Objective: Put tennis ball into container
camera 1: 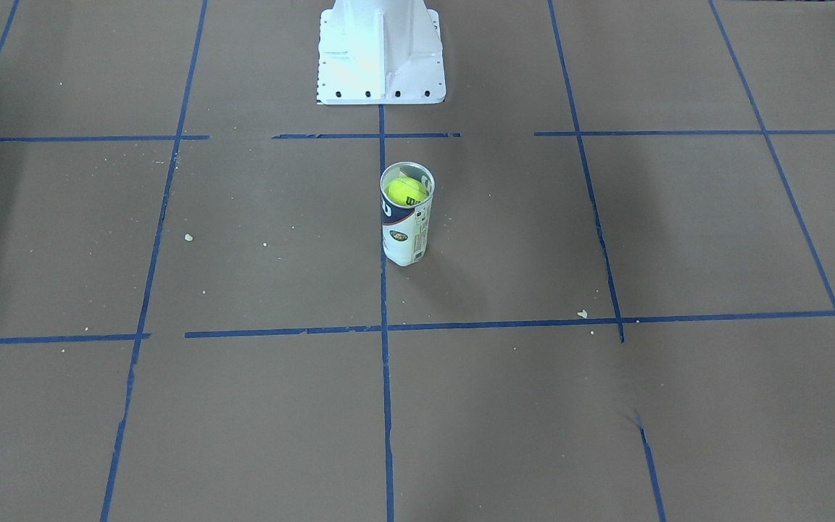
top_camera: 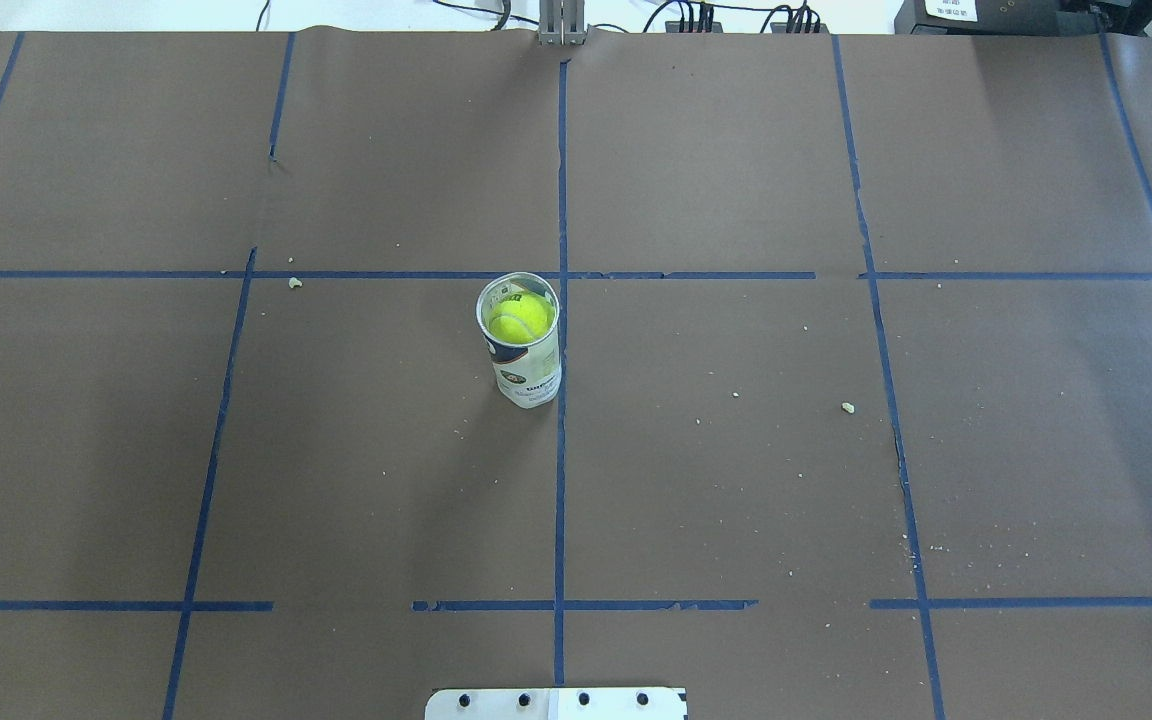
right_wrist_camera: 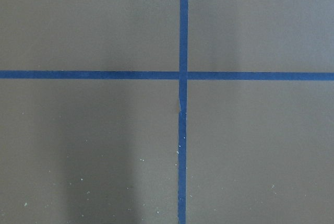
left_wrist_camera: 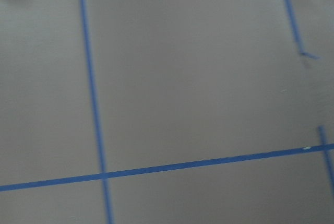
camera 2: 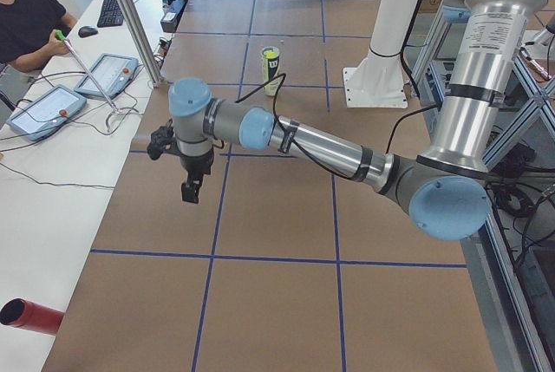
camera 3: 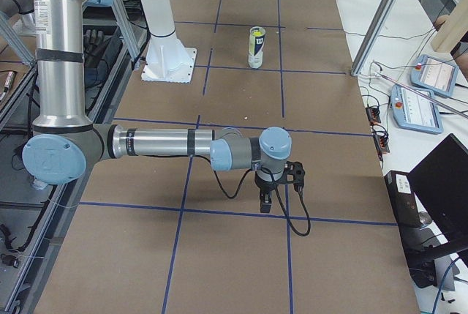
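Observation:
The container (camera 1: 406, 217) stands upright near the table's middle, a clear can with a white and navy label. It also shows from above as the container (top_camera: 523, 345), and far off as the container (camera 2: 271, 69) and the container (camera 3: 256, 47). The tennis ball (camera 1: 407, 191) sits inside it near the mouth, seen again as the tennis ball (top_camera: 520, 318). My left gripper (camera 2: 190, 190) hangs over the table's left end, far from the can. My right gripper (camera 3: 266, 203) hangs over the right end. Whether either is open or shut I cannot tell. The wrist views show only table.
Brown paper with blue tape lines covers the table (top_camera: 736, 450). The white robot base (camera 1: 380, 54) stands behind the can. A metal post (camera 2: 139, 34), pendants (camera 2: 43, 112) and a seated person (camera 2: 30, 16) are beside the table. A red cylinder (camera 2: 30, 316) lies at the near edge.

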Available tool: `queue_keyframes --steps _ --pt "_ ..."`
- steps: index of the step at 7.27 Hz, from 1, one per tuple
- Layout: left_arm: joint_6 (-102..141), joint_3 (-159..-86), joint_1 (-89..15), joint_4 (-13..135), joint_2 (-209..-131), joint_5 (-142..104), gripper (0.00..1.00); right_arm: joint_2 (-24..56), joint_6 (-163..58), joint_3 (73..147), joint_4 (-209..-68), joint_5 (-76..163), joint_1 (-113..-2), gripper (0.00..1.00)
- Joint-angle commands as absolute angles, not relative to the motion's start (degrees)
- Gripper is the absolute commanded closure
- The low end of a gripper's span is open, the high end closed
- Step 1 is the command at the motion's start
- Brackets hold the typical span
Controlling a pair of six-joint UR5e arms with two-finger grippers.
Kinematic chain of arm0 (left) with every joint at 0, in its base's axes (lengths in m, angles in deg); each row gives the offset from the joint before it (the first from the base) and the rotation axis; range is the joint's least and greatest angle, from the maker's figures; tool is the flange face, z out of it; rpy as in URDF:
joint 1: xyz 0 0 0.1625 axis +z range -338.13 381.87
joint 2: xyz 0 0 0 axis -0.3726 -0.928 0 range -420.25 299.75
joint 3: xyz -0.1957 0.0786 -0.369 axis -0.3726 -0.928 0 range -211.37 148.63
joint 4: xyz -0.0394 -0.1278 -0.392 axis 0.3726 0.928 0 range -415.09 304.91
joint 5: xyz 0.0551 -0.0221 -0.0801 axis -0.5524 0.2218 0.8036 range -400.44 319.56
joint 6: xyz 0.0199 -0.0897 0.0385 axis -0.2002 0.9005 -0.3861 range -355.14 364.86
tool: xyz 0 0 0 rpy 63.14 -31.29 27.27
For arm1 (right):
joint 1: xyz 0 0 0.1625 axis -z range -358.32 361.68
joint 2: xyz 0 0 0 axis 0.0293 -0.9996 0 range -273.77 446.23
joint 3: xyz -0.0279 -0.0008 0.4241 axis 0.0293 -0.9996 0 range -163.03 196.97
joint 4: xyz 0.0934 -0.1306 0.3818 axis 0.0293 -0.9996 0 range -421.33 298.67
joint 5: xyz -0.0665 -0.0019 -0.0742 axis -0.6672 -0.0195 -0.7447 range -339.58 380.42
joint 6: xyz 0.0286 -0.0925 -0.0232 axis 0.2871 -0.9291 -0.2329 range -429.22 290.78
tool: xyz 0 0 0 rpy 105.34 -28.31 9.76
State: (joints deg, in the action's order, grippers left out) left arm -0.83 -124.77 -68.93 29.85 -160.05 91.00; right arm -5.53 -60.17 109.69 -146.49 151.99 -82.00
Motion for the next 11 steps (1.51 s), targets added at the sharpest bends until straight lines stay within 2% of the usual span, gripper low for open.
queue_keyframes --steps 1,4,7,11 --pt "-12.6 -117.0 -74.8 30.2 -158.1 91.0 0.0 -5.5 -60.2 109.7 -146.5 152.0 -82.0 0.0" --pt "-11.8 -115.2 -75.2 36.8 -149.3 91.0 0.0 -5.5 -60.2 109.7 -146.5 152.0 -82.0 0.0" --pt "2.5 -116.1 -73.4 38.0 -151.2 90.8 0.0 -5.5 -60.2 109.7 -146.5 152.0 -82.0 0.0" --pt "4.2 -116.4 -69.7 37.4 -150.8 91.2 0.0 -5.5 -60.2 109.7 -146.5 152.0 -82.0 0.0"
